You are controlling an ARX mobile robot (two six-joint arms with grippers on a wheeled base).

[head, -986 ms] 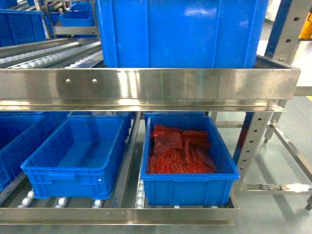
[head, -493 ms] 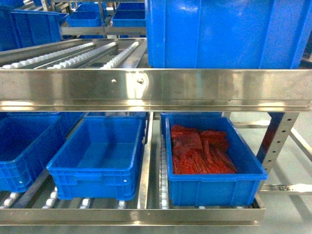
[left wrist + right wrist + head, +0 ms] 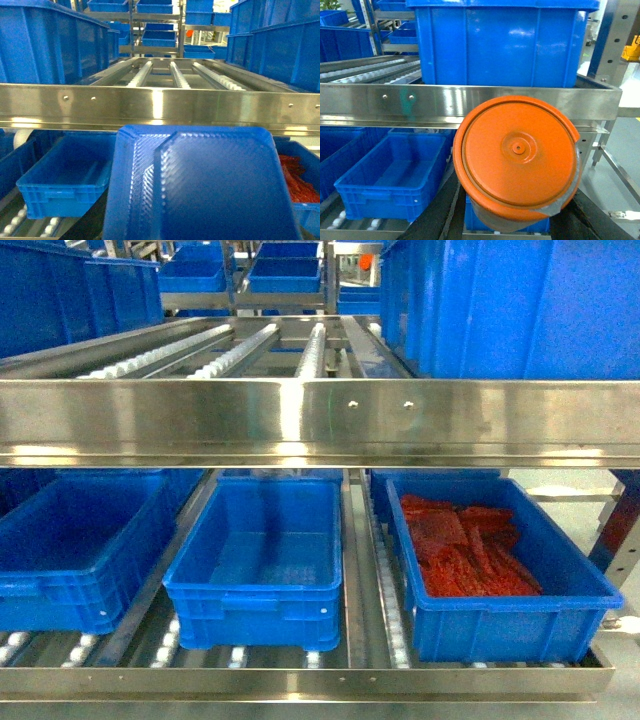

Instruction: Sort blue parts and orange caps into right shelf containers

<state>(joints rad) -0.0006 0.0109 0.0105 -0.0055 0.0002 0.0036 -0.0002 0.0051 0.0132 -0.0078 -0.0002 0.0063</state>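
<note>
In the left wrist view a blue part (image 3: 200,185), a flat textured squarish piece, fills the lower frame; my left gripper (image 3: 195,225) is shut on it, with only a dark finger (image 3: 87,222) showing. An orange cap (image 3: 517,152), round and partly wrapped in clear film, sits between the dark fingers (image 3: 432,210) of my right gripper (image 3: 517,220), which is shut on it. On the lower shelf stand the right shelf containers: an empty blue crate (image 3: 255,592) and, to its right, a crate (image 3: 510,602) holding orange-red pieces (image 3: 465,555). Neither gripper shows in the head view.
A steel shelf rail (image 3: 300,420) crosses the view above the crates. Roller tracks (image 3: 240,345) run back on the upper level, with a large blue crate (image 3: 520,310) at the right. Another blue crate (image 3: 60,590) sits at the lower left. Blue frame uprights (image 3: 620,530) stand at the right.
The head view has shifted left along the shelf, so the crates and the upper big crate now sit further right in the frame, and more of a third lower crate has come into view.
</note>
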